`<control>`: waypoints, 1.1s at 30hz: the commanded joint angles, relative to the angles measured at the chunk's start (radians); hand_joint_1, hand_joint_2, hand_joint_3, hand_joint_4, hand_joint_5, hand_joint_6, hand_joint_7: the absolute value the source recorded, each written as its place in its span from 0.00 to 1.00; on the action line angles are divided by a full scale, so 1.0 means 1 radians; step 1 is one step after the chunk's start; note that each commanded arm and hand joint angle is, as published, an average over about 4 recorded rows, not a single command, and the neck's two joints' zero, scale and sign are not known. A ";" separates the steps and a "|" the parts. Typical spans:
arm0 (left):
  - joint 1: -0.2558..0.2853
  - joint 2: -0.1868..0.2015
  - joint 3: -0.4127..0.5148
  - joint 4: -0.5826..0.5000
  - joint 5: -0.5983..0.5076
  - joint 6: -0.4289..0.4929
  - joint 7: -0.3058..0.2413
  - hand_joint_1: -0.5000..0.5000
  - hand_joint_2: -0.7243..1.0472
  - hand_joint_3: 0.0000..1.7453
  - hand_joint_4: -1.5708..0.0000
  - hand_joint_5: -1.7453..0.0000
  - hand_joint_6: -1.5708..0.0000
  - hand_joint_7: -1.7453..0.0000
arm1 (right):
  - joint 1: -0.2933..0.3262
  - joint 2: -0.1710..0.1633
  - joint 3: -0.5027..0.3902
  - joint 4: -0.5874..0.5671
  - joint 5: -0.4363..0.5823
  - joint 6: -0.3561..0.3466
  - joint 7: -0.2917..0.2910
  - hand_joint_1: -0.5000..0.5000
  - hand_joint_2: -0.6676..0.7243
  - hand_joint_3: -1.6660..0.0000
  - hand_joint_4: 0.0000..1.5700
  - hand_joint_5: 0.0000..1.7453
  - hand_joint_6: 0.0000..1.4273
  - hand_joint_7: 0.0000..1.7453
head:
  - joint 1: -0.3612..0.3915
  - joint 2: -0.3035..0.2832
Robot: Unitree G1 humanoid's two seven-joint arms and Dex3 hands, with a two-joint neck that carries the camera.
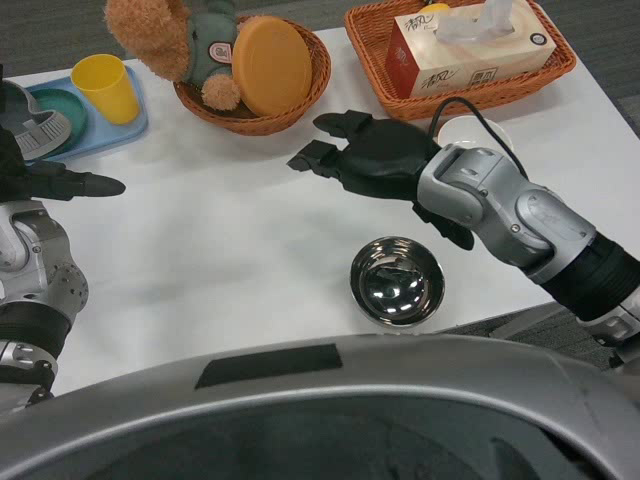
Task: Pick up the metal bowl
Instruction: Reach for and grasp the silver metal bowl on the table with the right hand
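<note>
Metal bowl (397,281) sits upright on white bench (230,250), near its front edge, nothing inside. Right robot hand (365,155) hovers beyond bowl, slightly left of it, fingers spread wide, holding nothing, clear of bowl. Left robot hand (50,180) far left of bowl, fingers stretched toward it, holding nothing. Beyond bowl: round wicker basket (300,100) with teddy bear (175,40) and orange disc (270,65); rectangular wicker basket (380,40) with tissue box (470,50). Far left of bowl: blue tray (120,130) with yellow cup (105,87).
</note>
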 commanded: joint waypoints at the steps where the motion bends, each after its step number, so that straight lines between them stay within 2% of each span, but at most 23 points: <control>1: -0.001 0.006 0.007 0.005 -0.004 -0.004 0.001 0.02 0.00 0.05 0.56 0.94 0.90 0.96 | 0.016 0.001 0.017 0.010 -0.006 -0.009 0.003 0.17 0.95 1.00 0.00 0.00 0.00 0.24 | -0.004 -0.001; 6: -0.005 0.008 0.007 0.005 -0.005 -0.004 0.001 0.02 0.00 0.05 0.55 0.94 0.90 0.96 | 0.052 -0.003 0.021 0.016 -0.012 -0.016 0.004 0.17 0.95 1.00 0.00 0.00 0.00 0.24 | -0.005 0.000; 9: -0.005 0.008 0.007 0.005 -0.004 -0.004 0.001 0.02 0.03 0.05 0.55 0.94 0.90 0.96 | 0.081 -0.016 0.020 0.021 -0.013 -0.013 0.004 0.17 0.95 1.00 0.00 0.00 0.00 0.24 | -0.010 0.002; 17: -0.003 0.006 0.007 0.005 -0.003 -0.004 0.001 0.03 0.00 0.05 0.55 0.94 0.90 0.96 | 0.143 -0.048 0.014 0.016 -0.015 -0.002 0.006 0.17 0.93 1.00 0.00 0.00 0.00 0.24 | -0.028 -0.005; 20: 0.000 0.004 0.009 0.005 -0.004 -0.004 0.001 0.02 0.03 0.05 0.55 0.94 0.90 0.96 | 0.167 -0.041 0.014 0.020 -0.014 -0.003 0.006 0.17 0.95 1.00 0.00 0.00 0.00 0.26 | -0.037 0.001; 28: 0.002 0.005 0.009 0.009 -0.006 -0.004 0.001 0.02 0.00 0.05 0.55 0.94 0.90 0.96 | 0.213 -0.017 0.016 0.063 0.001 -0.029 -0.002 0.17 0.95 1.00 0.00 0.01 0.00 0.28 | -0.039 -0.002; 30: 0.002 0.006 0.009 0.010 -0.006 -0.004 0.001 0.02 0.00 0.05 0.55 0.94 0.90 0.96 | 0.218 -0.015 0.024 0.073 0.004 -0.040 -0.011 0.17 0.95 1.00 0.00 0.04 0.00 0.28 | -0.040 -0.003; 33: 0.002 0.006 0.009 0.011 -0.006 -0.004 0.001 0.02 0.03 0.05 0.55 0.94 0.90 0.96 | 0.221 -0.006 0.034 0.100 0.005 -0.077 -0.039 0.17 0.95 1.00 0.00 0.01 0.00 0.28 | -0.040 -0.008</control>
